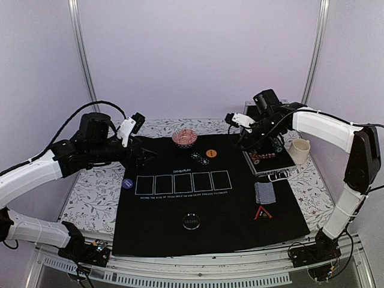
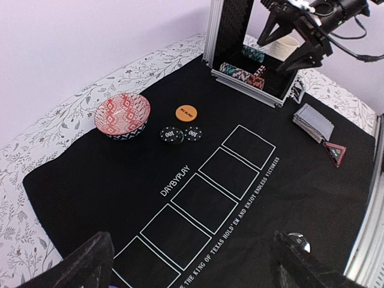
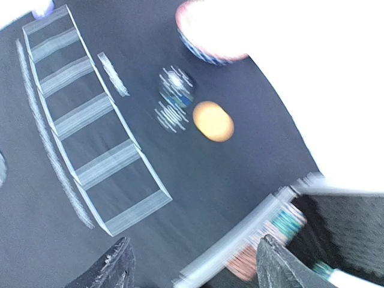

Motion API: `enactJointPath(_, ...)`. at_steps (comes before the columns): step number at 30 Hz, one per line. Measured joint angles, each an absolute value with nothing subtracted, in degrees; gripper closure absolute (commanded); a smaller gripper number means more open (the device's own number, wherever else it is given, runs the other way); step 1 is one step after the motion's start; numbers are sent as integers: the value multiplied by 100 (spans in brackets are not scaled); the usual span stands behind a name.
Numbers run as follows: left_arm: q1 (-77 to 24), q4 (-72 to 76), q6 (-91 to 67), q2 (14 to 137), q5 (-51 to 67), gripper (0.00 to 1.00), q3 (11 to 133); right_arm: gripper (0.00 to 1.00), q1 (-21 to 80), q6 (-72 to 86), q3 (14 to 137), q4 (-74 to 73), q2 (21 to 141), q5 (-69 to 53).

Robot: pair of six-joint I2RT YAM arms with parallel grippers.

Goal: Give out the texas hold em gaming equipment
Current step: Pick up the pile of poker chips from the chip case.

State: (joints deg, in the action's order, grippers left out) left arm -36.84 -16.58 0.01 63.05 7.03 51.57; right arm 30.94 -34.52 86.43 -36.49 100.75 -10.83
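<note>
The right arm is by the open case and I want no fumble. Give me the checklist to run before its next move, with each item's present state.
1. Right gripper open, nothing between its fingers: ok.
2. Left gripper open and empty: ok.
3. Silver case lid up, chip rows exposed: ok.
4. Right wrist view sharp enough for aiming: not ok, blurred.
5. Which chip row lies under the right gripper: cannot tell.
6. Card deck and triangle lie clear of the case: ok.
</note>
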Motion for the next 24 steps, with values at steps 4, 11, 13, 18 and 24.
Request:
enactJointPath(4,-3684,-1656,1,6307,703,8,5157,29,2436,-4897,8318,-3691,10012,-1173)
enactJointPath(11,-3684,-1656,23,6368,681,9,5157,30,1964,-6834,8521,-4115,10726,-1007)
enactJointPath(13,-3682,-1656,43,6407,676,8,5157,32,1900,-7223,8482,-4121,10892,-871)
enactJointPath(18,-3673,-1656,58,6523,663,8,5157,42,1861,-7846,8466,-4049,11144,-648)
enactJointPath(24,-3640,-1656,67,6624,661,8,5155,47,1868,-8117,8425,-3763,11325,-517)
